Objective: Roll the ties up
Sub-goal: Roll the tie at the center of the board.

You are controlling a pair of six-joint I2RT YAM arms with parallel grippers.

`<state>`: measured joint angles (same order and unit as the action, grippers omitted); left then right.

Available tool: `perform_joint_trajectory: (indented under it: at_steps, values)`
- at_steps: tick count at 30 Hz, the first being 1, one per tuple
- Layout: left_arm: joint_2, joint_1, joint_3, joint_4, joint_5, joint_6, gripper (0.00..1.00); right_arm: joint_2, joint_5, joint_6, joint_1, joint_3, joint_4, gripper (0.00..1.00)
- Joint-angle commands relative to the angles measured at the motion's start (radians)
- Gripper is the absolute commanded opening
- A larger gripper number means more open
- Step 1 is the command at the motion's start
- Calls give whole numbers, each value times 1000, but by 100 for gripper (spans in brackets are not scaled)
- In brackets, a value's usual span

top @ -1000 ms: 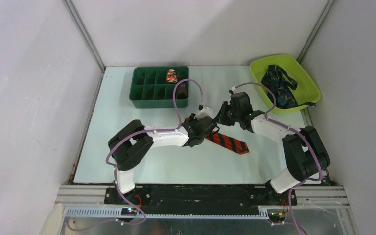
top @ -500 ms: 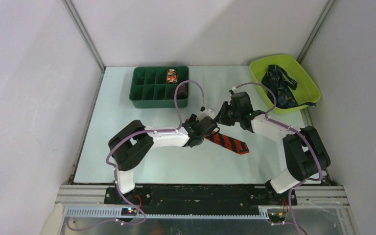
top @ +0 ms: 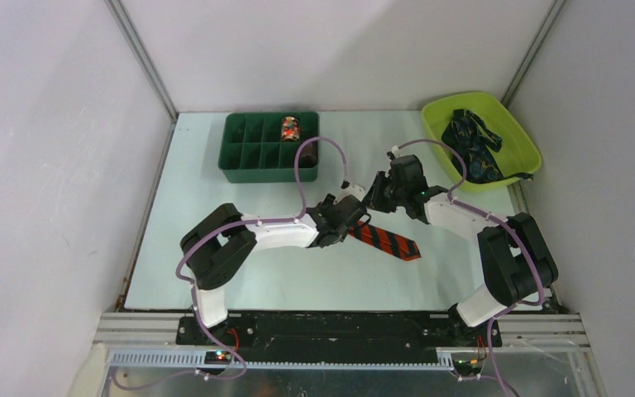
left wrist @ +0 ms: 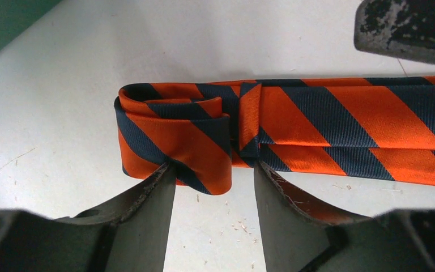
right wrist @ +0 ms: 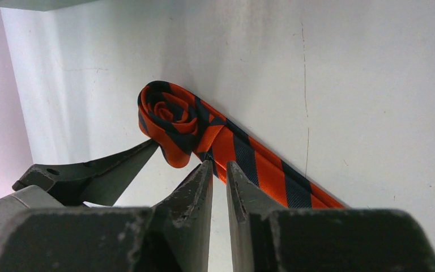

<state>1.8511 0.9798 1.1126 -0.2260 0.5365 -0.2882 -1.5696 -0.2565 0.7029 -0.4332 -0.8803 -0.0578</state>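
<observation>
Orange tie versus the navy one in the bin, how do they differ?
The orange tie lies on the table, one end rolled, the rest flat; the navy tie is a loose heap in the bin. The orange tie has bold dark diagonal stripes; the navy tie has a small light pattern. Both are fabric.

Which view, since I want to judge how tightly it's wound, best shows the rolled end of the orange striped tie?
Right wrist: it faces the rolled end end-on, spiral visible. Left wrist shows it side-on, as stacked folds. Top external shows only the flat tail.
</observation>
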Motion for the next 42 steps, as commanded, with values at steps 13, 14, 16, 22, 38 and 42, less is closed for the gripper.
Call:
perform_joint_trajectory:
  at_steps: [13,14,16,22,38,42]
  values:
    - [-75,-8,55,14,-14,-22,62,38,5,-50,35,-3,41,25]
    - [-80,-10,53,12,-14,-22,62,40,4,-54,41,-3,41,28]
    - [-109,-13,49,13,-12,-21,63,45,5,-67,50,-3,42,31]
    - [-172,-26,36,18,-15,-20,65,48,8,-107,68,-16,32,39]
    - [-524,-299,-198,95,-197,-187,67,-86,-22,-470,-42,-276,-129,80]
    - [-635,-416,-281,87,-209,-276,68,-155,14,-605,-134,-381,-194,88]
